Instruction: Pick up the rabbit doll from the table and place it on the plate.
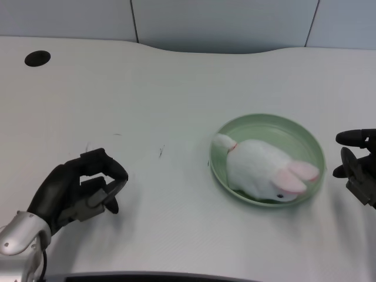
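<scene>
We see a white table point(176, 88) bearing a green plate point(267, 120) at three o'clock, a dark hole point(37, 58) at ten
</scene>
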Robot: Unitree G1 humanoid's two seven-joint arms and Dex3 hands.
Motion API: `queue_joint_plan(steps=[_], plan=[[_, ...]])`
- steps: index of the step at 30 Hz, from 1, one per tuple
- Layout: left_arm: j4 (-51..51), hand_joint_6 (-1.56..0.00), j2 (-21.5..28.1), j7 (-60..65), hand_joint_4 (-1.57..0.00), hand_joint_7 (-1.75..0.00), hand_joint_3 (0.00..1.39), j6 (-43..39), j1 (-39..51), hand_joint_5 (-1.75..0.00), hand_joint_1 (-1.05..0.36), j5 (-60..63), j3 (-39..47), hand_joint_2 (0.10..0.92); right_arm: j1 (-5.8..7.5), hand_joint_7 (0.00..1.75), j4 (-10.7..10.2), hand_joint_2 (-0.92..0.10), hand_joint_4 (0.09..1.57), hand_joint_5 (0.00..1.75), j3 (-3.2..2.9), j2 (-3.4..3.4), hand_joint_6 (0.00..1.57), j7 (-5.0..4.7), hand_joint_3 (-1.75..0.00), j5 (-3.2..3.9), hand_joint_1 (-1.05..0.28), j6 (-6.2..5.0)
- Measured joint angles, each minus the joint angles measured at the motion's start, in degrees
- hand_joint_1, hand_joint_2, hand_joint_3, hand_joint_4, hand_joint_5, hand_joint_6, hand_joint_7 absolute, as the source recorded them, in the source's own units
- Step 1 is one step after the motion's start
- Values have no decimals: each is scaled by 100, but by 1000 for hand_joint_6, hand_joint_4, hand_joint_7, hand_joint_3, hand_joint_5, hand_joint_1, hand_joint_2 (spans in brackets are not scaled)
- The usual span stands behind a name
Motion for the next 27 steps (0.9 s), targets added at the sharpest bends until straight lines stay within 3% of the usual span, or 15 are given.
queue_joint_plan(steps=[7,16,19,24,27], plan=[[-218,-491,-5,-45,-669,-1641,411,543,192,-1746,-446,-69,-8,921,-181,1190,285,-921,352,1612,-7,-130,354,5,-490,-20,-236,-100],[-187,-484,-5,-105,-702,-1705,433,551,144,-1746,-464,-96,10,921,-279,1187,425,-921,346,1613,-22,-160,373,66,-478,8,-229,-103],[-74,-471,-5,-103,-697,-1712,436,501,81,-1746,-472,-74,8,921,-313,1188,533,-921,347,1613,-30,-162,376,91,-482,10,-233,-171],[148,-465,-9,-102,-683,-1696,427,478,-5,-1746,-450,-61,5,921,-351,1177,706,-921,332,1588,-125,-166,366,152,-478,55,-226,-205],[273,-494,-45,-102,-688,-1659,415,457,-30,-1746,-441,-79,36,921,-389,1164,787,-921,325,1567,-139,-166,355,121,-486,17,-224,-232]])
